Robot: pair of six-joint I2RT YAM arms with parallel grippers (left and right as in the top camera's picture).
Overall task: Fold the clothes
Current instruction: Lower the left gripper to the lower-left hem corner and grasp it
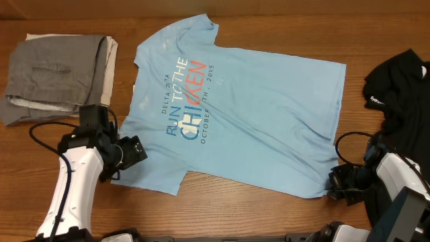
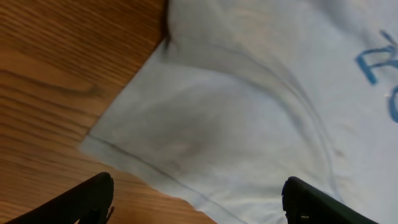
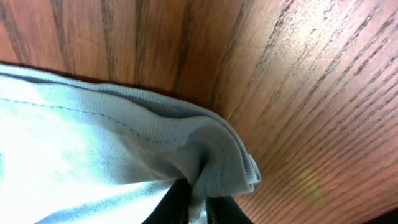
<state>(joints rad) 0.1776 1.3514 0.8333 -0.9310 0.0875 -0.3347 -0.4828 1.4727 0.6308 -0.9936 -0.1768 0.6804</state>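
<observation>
The shirt lies flat on the table. The right gripper pinches its bottom corner. The left gripper hangs wide apart over the sleeve. It should drop onto the sleeve edge, pinch only cloth, then both lift together

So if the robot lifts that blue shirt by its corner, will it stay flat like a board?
Probably not. The T-shirt bunches into soft folds where the right gripper pinches its hem, so it should droop. It looks thin and light, and may drag across the wooden table.
</observation>
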